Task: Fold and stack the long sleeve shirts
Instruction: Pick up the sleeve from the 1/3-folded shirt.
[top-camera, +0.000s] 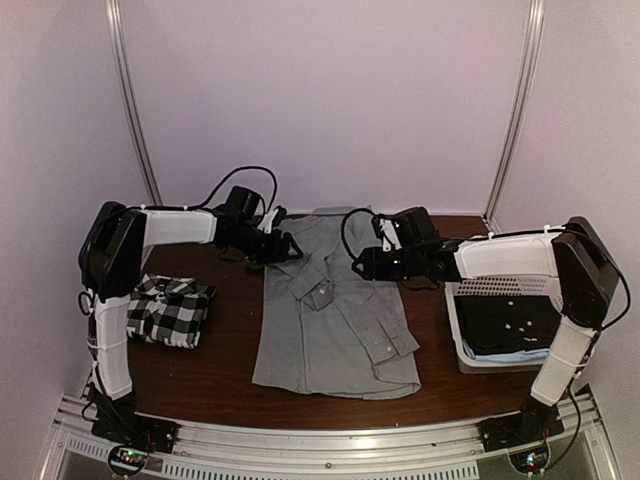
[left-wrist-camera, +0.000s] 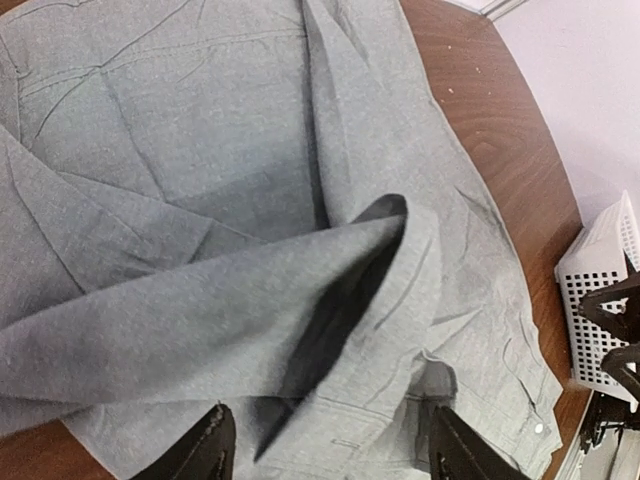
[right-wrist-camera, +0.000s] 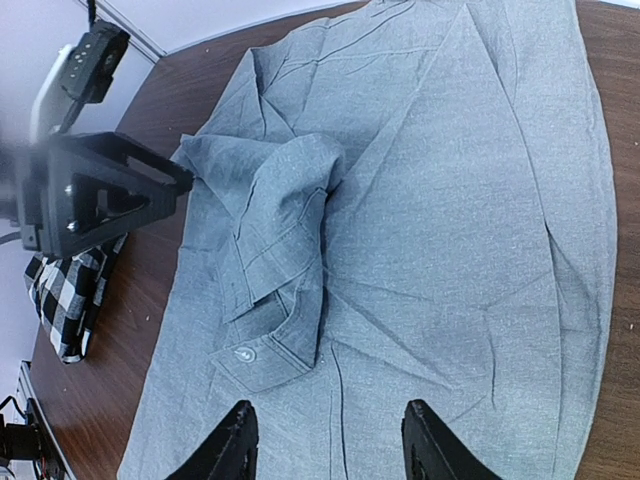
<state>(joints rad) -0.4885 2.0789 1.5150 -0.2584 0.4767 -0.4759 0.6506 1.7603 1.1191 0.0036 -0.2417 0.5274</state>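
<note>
Grey shirt (top-camera: 335, 320) spread on bench (top-camera: 230, 375), left claw (top-camera: 288, 248) apart at the shirt's folded-over sleeve (top-camera: 312, 280), right claw (top-camera: 363, 267) apart just above the shirt's far right part

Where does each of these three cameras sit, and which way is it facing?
Top external: above and behind the bases, facing down at the table; left arm and right arm show, with grey shirt, checked shirt, white basket.
Left wrist: on the left arm, facing down onto the grey shirt's sleeve; left gripper at bottom.
Right wrist: on the right arm, facing across the shirt toward the left gripper; right gripper at bottom.
Shared: both wrist views show that cuffed sleeve.
</note>
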